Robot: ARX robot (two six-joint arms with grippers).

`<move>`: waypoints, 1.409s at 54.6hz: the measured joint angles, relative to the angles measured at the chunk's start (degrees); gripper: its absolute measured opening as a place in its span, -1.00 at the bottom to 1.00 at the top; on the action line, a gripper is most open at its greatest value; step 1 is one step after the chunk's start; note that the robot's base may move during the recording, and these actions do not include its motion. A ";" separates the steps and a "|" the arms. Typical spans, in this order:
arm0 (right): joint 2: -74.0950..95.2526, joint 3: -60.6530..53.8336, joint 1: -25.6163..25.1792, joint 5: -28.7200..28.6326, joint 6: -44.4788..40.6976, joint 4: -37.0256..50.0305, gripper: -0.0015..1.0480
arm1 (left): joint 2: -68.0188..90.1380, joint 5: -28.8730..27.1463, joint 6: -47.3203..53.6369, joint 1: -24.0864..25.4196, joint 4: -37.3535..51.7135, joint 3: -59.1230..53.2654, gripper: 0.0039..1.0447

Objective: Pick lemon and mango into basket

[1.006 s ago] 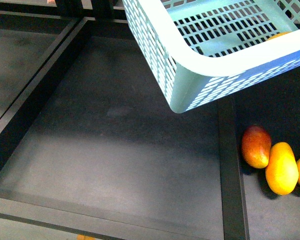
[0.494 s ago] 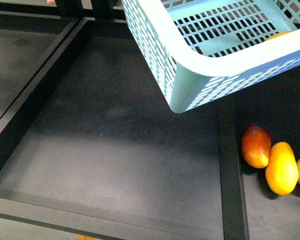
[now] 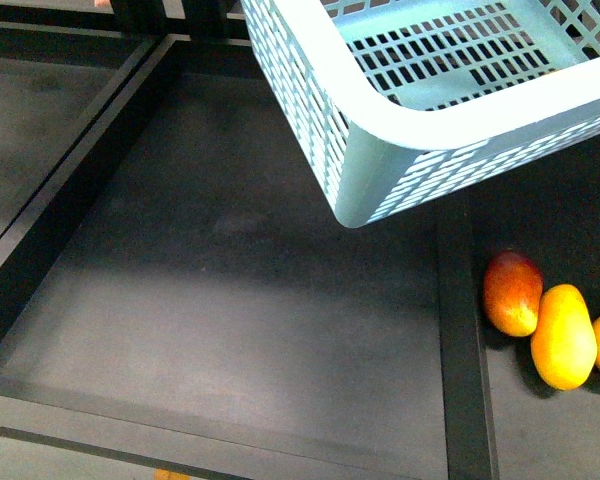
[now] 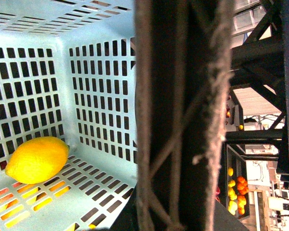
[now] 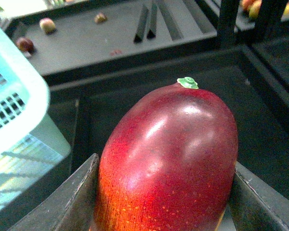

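The pale turquoise basket (image 3: 450,120) hangs tilted in the air at the top right of the front view. My left gripper (image 4: 178,192) is shut on its brown, twine-wrapped swing handle (image 4: 183,96). The yellow lemon (image 4: 37,159) lies inside on the slotted base, against a corner. My right gripper (image 5: 166,202) is shut on the dark red mango (image 5: 168,154), with one finger (image 5: 79,197) on each side. The mango's green stem end points away from the wrist. The basket's corner (image 5: 14,106) lies beside and ahead of the mango. Neither gripper shows in the front view.
A dark shelf tray (image 3: 230,290) with raised black edges lies under the basket. To its right, past a divider (image 3: 460,330), lie a red-orange mango (image 3: 511,292) and two yellow mangoes (image 3: 564,335). Small fruits (image 5: 47,24) lie on a far grey shelf.
The basket has tipped and shifted slightly. The yellow fruit glimpsed over its rim in the front view is now hidden. The fruits on the shelf have not moved.
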 joint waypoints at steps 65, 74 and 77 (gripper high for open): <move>17.66 13.07 42.36 34.62 18.64 15.89 0.22 | 0.72 -2.29 3.10 0.96 -0.07 0.00 -0.92; 20.22 11.96 38.53 33.33 24.13 17.79 0.22 | 0.66 -0.04 1.44 0.48 -0.07 0.00 -0.92; 20.83 11.52 37.33 31.69 26.51 19.04 0.22 | 0.66 0.02 1.29 0.20 -0.07 0.00 -0.92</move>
